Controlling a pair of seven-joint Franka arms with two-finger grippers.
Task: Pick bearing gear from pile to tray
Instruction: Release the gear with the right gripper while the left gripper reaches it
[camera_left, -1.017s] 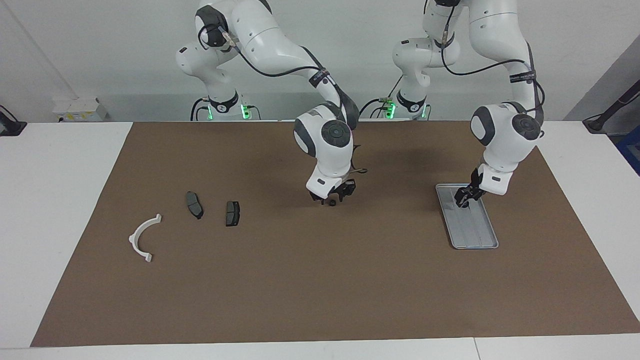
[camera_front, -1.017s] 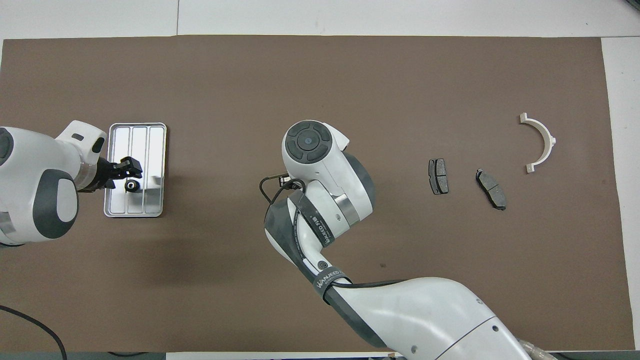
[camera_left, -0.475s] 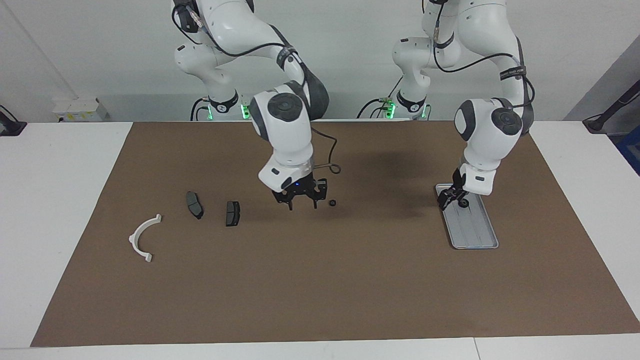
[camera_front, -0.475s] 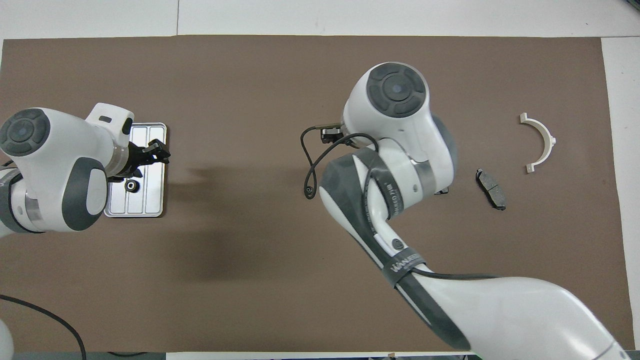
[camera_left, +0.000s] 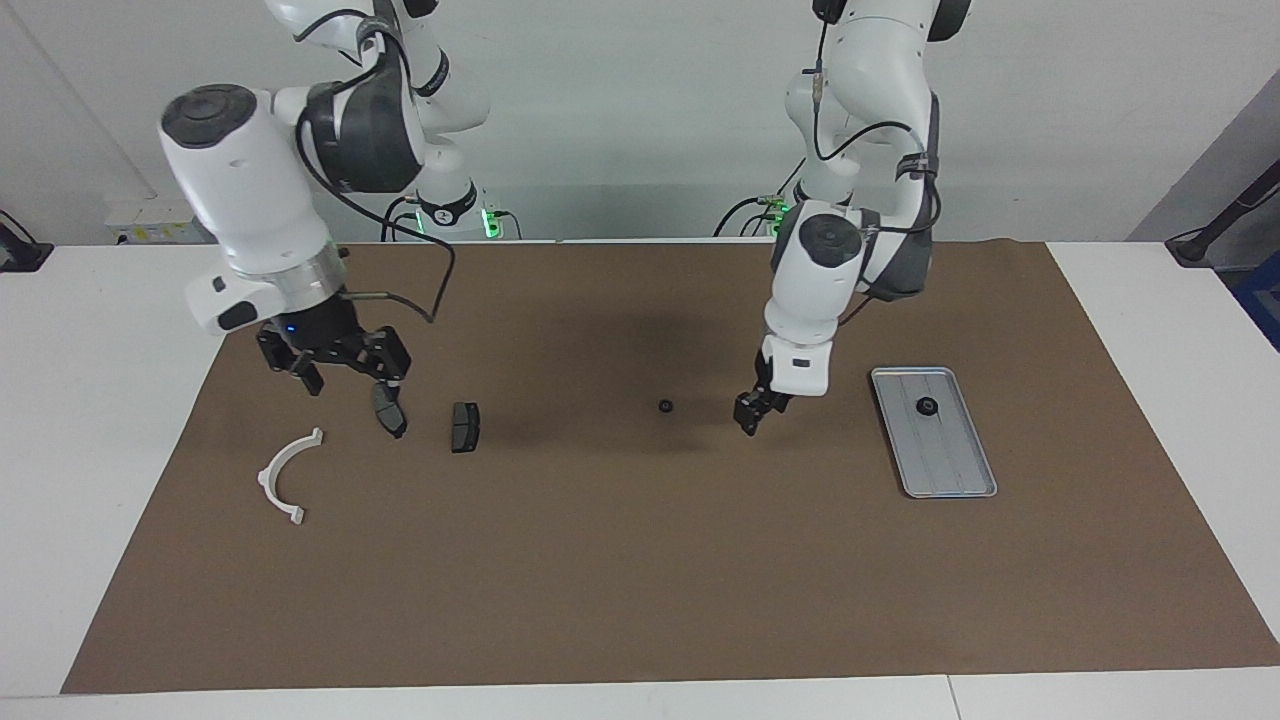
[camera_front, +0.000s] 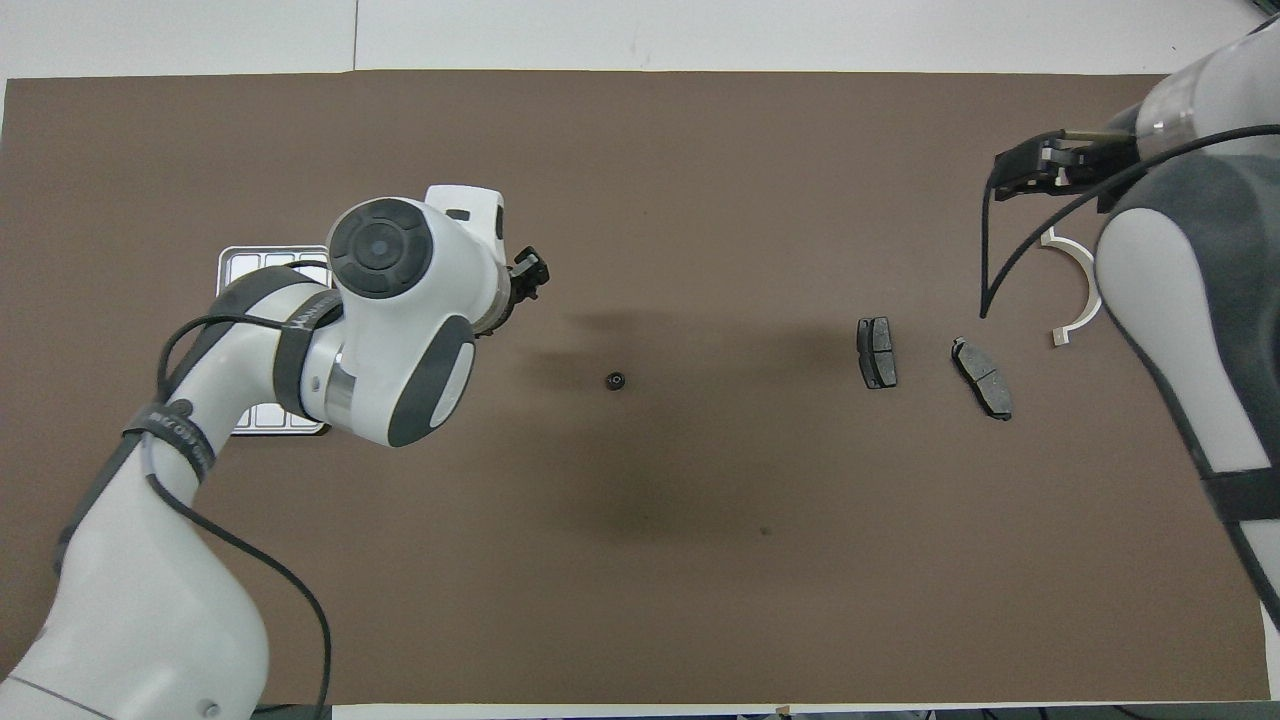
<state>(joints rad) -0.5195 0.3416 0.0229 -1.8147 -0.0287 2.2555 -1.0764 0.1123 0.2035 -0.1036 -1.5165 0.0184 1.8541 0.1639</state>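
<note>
Facing view shows the small black round bearing gear (camera_left: 665, 406) on the brown mat (camera_left: 640, 560), between the tray (camera_left: 950, 470) and the brake pads (camera_left: 465, 427), just beside the empty left gripper (camera_left: 748, 420) and well apart from the open right gripper (camera_left: 345, 378); another gear (camera_left: 927, 406) lies in the ridged metal tray.

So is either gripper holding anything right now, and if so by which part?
Nothing is held. The right gripper is open over the mat by the brake pads, empty. The left gripper carries nothing, near the loose bearing gear.
</note>
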